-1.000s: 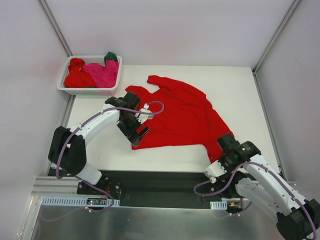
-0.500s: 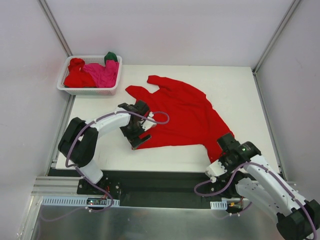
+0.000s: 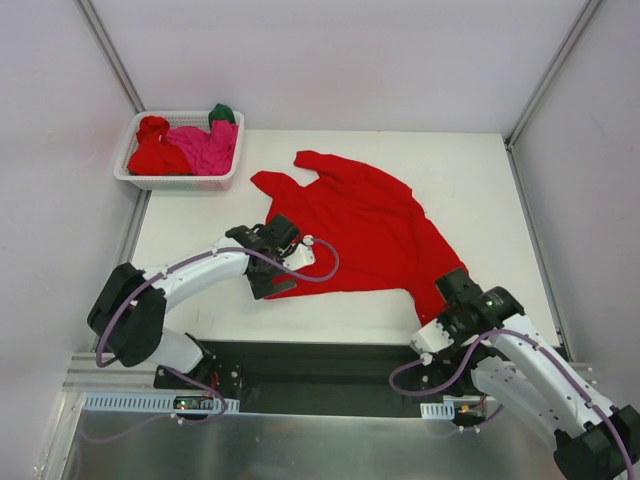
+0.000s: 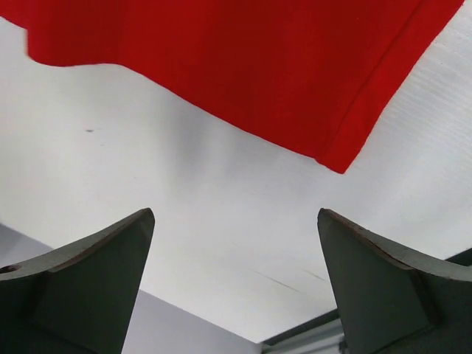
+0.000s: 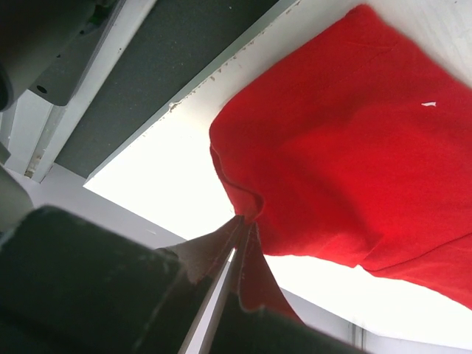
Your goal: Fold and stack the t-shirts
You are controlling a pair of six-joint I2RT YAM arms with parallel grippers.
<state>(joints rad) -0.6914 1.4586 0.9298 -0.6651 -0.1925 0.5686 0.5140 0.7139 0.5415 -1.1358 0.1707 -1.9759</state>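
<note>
One bright red t-shirt (image 3: pixel 365 225) lies spread out on the white table. My left gripper (image 3: pixel 263 284) hovers at its near-left corner, open wide. In the left wrist view there is only bare table between the left gripper's (image 4: pixel 234 215) fingers, and the red t-shirt's hem corner (image 4: pixel 335 151) lies just beyond them. My right gripper (image 3: pixel 441 301) is shut on the shirt's near-right corner. The right wrist view shows the right gripper (image 5: pixel 244 220) pinching a bunched fold of the red t-shirt (image 5: pixel 346 140). More t-shirts, red (image 3: pixel 153 152), magenta-pink (image 3: pixel 205 147) and dark green (image 3: pixel 222 113), sit crumpled in the basket.
The white lattice basket (image 3: pixel 176 182) stands at the table's far-left corner. A black strip (image 3: pixel 320 365) with the arm bases runs along the near table edge. Booth walls and metal posts (image 3: pixel 112 55) close in the left, right and back.
My left gripper has turned and shifted a little at the shirt's near-left corner, staying open. The right gripper has kept still, shut on the cloth.
</note>
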